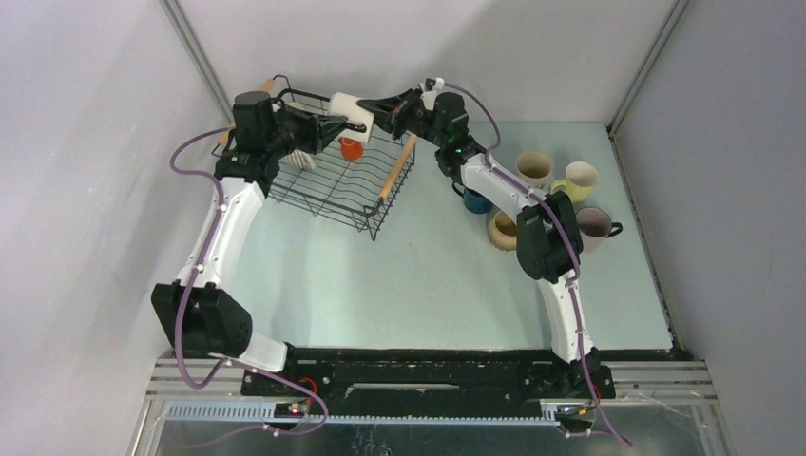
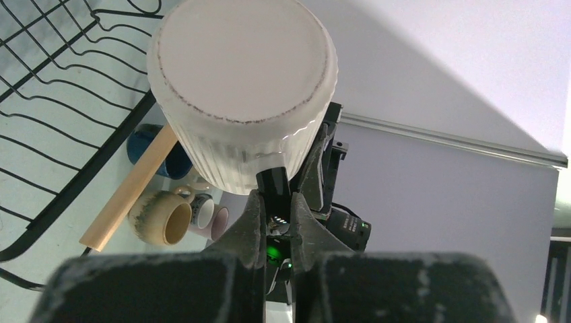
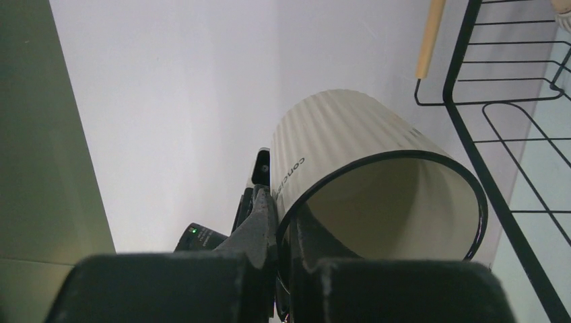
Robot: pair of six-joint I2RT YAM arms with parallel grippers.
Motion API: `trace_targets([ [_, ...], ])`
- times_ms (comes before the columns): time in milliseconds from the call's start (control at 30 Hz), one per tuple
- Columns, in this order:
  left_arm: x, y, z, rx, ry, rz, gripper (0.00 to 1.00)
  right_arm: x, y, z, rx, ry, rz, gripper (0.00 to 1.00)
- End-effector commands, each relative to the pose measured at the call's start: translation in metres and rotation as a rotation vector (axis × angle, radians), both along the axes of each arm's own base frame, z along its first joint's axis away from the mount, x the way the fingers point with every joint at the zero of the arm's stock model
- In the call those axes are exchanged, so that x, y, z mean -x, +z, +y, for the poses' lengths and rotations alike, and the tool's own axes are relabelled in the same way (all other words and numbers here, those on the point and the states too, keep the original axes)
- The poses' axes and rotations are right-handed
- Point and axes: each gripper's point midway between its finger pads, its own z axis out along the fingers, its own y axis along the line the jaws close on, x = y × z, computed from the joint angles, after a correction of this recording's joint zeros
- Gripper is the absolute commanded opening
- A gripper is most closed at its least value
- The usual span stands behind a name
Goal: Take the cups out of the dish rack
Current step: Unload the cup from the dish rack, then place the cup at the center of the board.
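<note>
Ribbed cream cup [image 3: 350, 134], black rim, pinched by L hand [image 2: 275, 202] & R hand [image 3: 283, 219].

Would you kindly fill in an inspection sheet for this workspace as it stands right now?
Surface: pale green table, no spills seen.
Job's things: dish rack at the back left, an orange cup inside it; ribbed cup held in the air over the rack's far edge; cream cup, yellow cup, mauve cup, navy cup and tan cup on the table at the right.
Clutter: nothing seen.
End effectors: left end effector and right end effector both shut on the ribbed cup, from opposite sides.
Cables: purple cables run along both arms; none seen touching the rack.
Surroundings: plain pale walls on three sides.
</note>
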Motion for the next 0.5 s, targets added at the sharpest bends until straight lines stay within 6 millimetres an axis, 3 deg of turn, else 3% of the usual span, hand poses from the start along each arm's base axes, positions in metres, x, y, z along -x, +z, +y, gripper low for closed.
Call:
trace_targets([
  [0, 0.039, 0.062, -0.021, 0.033, -0.14, -0.218, 0.15, 0.022, 0.059, -0.017, -0.068, -0.011, -0.113, 0.0],
  [167, 0.058, 0.059, -0.023, -0.002, -0.18, -0.255, 0.63, 0.03, 0.072, -0.025, -0.029, -0.031, -0.152, 0.0],
  [233, 0.066, 0.053, -0.022, -0.024, -0.192, -0.264, 0.78, 0.034, 0.078, -0.028, -0.003, -0.044, -0.17, 0.0],
  [400, 0.086, 0.051, -0.023, -0.092, -0.236, -0.305, 0.97, 0.042, 0.087, -0.037, 0.067, -0.079, -0.208, 0.0],
  [467, 0.094, 0.052, -0.022, -0.155, -0.26, -0.336, 1.0, 0.047, 0.088, -0.04, 0.108, -0.089, -0.221, 0.0],
])
